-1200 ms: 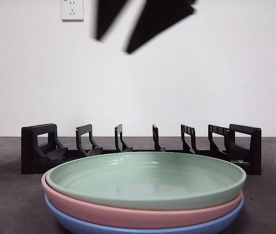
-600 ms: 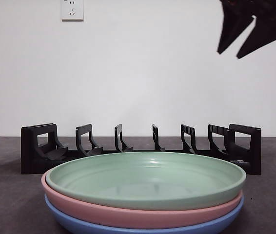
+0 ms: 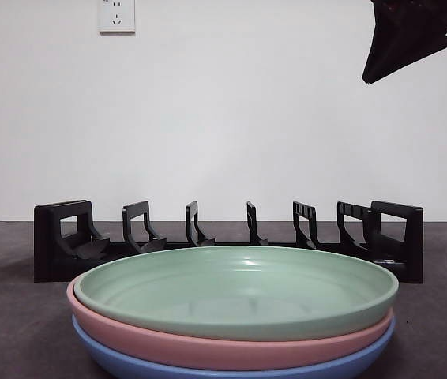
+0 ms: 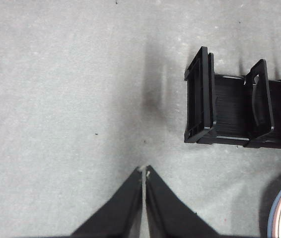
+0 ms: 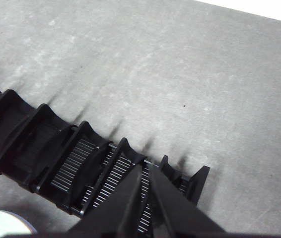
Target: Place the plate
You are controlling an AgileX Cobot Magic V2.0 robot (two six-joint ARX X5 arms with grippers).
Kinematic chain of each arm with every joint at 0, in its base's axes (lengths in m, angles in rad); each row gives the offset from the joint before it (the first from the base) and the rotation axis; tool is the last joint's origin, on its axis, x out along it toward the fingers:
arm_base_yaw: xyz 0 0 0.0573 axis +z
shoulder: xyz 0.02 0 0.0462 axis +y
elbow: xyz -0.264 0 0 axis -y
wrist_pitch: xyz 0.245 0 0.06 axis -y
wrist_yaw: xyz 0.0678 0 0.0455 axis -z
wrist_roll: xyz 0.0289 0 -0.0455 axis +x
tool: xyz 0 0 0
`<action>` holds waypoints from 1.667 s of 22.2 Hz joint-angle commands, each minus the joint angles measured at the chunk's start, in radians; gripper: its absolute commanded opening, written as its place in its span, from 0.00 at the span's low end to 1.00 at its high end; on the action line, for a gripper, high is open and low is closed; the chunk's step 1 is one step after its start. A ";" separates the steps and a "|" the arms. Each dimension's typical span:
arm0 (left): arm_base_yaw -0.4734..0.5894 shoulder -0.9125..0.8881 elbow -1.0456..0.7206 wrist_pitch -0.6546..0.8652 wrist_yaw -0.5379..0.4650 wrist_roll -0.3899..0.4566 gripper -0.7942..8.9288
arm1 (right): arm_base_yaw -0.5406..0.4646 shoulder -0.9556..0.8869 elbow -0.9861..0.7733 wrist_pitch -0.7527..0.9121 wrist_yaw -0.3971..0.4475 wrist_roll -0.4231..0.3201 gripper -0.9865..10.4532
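- The counter (image 3: 18, 332) carries a long black rack (image 3: 231, 241) across the far side, every slot in it empty, and a stack of three plates right at the near edge.
- The green plate (image 3: 235, 288) sits on top of a pink plate (image 3: 231, 347), with a blue plate (image 3: 231, 369) at the bottom; all three are stacked, so the placing looks done.
- The right pincer (image 3: 389, 59) is the dark shape high at the top right. A second ago it hung above the middle of the rack with its jaws spread; half a second ago it was at the right with a gap between the tips; now it reads as a single wedge, jaws closed on nothing.
- Its wrist camera looks down on the rack's right end, so it has swung away from the stack.
- I judge this a withdrawal to rest, with no grasp to come.
- The left pincer (image 4: 144, 171) waits off to the left of the rack, jaws together and empty.
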 commanded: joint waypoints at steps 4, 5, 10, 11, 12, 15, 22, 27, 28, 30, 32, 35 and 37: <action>0.000 0.011 0.022 0.004 0.000 0.005 0.09 | 0.004 0.008 0.014 0.008 0.002 -0.006 0.10; 0.003 0.004 0.020 0.012 -0.003 0.024 0.09 | 0.004 0.008 0.014 0.008 0.002 -0.006 0.10; 0.018 -0.233 -0.373 0.589 -0.003 0.047 0.09 | 0.004 0.008 0.014 0.008 0.002 -0.006 0.10; 0.019 -0.309 -0.473 0.688 -0.003 0.075 0.09 | 0.004 0.009 0.014 0.008 0.002 -0.006 0.10; 0.023 -0.399 -0.573 0.753 -0.003 0.109 0.09 | 0.004 0.008 0.014 0.008 0.002 -0.006 0.10; 0.039 -0.626 -0.788 0.787 -0.003 0.166 0.09 | 0.004 0.008 0.014 0.008 0.002 -0.006 0.10; 0.039 -0.927 -1.047 0.821 -0.006 0.163 0.09 | 0.004 0.008 0.014 0.009 0.002 -0.006 0.10; 0.038 -0.928 -1.054 0.769 -0.005 0.158 0.09 | 0.004 0.008 0.014 0.029 0.002 -0.006 0.10; 0.038 -0.927 -1.054 0.770 -0.005 0.158 0.09 | 0.004 0.008 0.014 0.035 0.001 -0.006 0.10; 0.038 -0.927 -1.054 0.768 -0.005 0.158 0.09 | 0.004 0.008 0.014 0.053 0.002 -0.006 0.10; 0.038 -0.927 -1.054 0.768 -0.005 0.158 0.09 | 0.004 0.008 0.014 0.066 0.002 -0.006 0.10; 0.038 -0.927 -1.054 0.768 -0.005 0.158 0.09 | 0.004 0.008 0.014 0.080 0.002 -0.006 0.10; 0.038 -0.927 -1.054 0.768 -0.005 0.158 0.09 | 0.004 0.008 0.014 0.090 0.002 -0.006 0.10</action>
